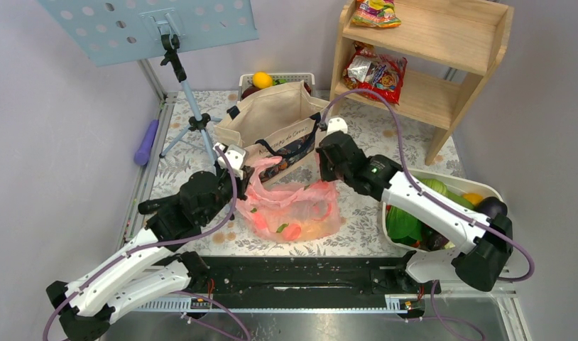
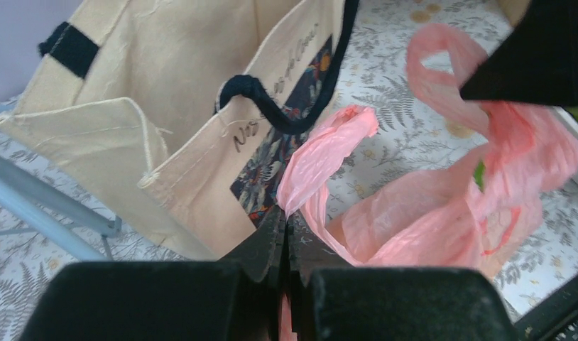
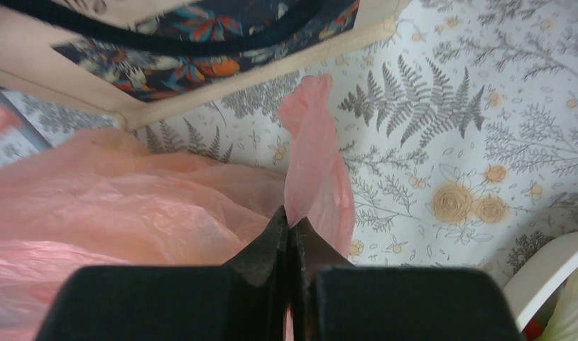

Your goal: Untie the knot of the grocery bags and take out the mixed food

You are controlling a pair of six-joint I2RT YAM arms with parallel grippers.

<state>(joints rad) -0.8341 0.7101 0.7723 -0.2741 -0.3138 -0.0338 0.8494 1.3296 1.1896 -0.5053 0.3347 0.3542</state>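
Fern-and-flower printed cloth (image 1: 393,135) covers the table, and a wooden shelf (image 1: 449,64) holding snack packets (image 1: 377,73) stands at the far right. From above, the grocery bag (image 1: 300,213), made of thin, translucent pink plastic, lies crumpled at mid-table just in front of a beige canvas tote (image 1: 272,121). Green and red food pieces (image 1: 287,229) show through its skin. Its two handle strips stand apart, one drawn up at each side, with the left gripper (image 1: 242,172) at one and the right gripper (image 1: 326,172) at the other. A white basket (image 1: 485,188) of produce sits beneath the right arm.

From the left wrist, the left gripper (image 2: 285,226) has its jaws clenched on a twisted pink handle strip (image 2: 322,153) that rises in front of the tote. Cursive lettering (image 2: 272,92) on the tote's side is too blurred to read.

From the right wrist, the right gripper (image 3: 292,229) is pinched tight on the other strip, and the bag's body is bunched to the left over the cloth.
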